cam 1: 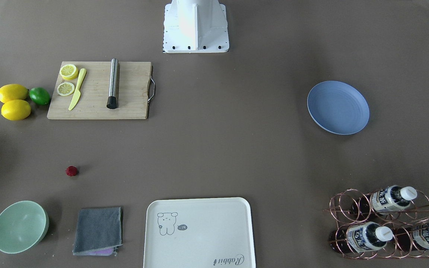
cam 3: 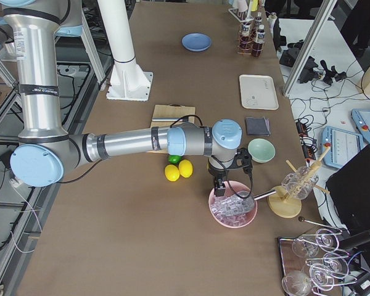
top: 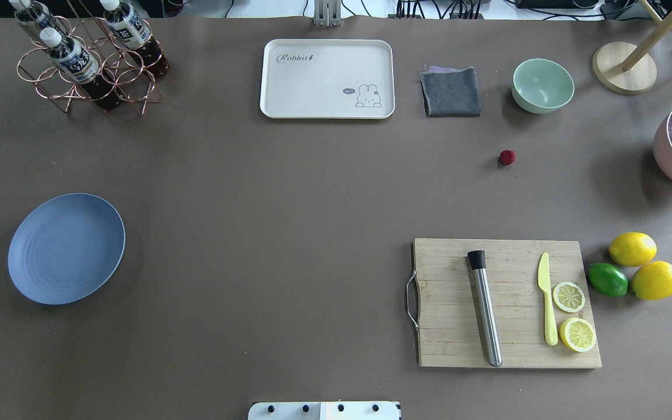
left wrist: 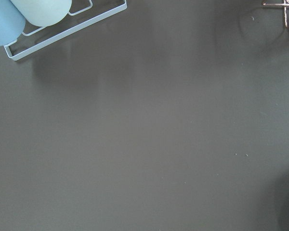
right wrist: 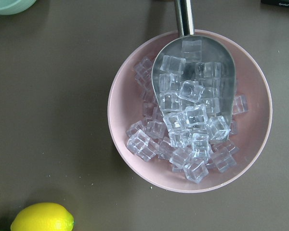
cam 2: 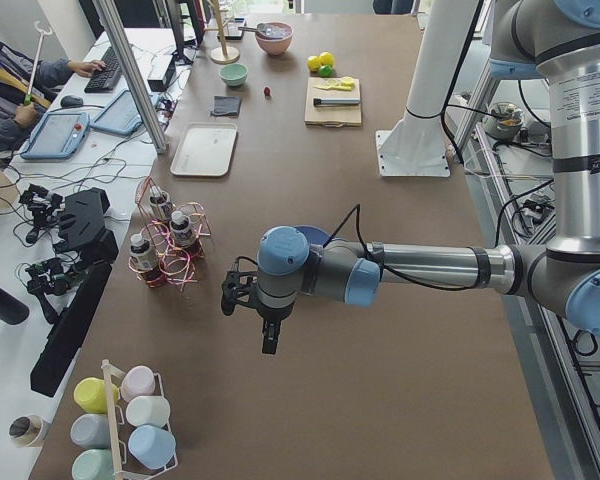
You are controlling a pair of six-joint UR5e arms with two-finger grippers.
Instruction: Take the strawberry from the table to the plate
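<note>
Lying on open table: strawberry; plate far (left end effector, right end effector: opening unclear).

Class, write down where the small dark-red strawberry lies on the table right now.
In the overhead view the small dark-red strawberry sits alone on the right half of the grey-brown table, between the mint-green bowl and the wooden cutting board, nearer the bowl.

dark table — pastel cups in white rack, top-left corner
</note>
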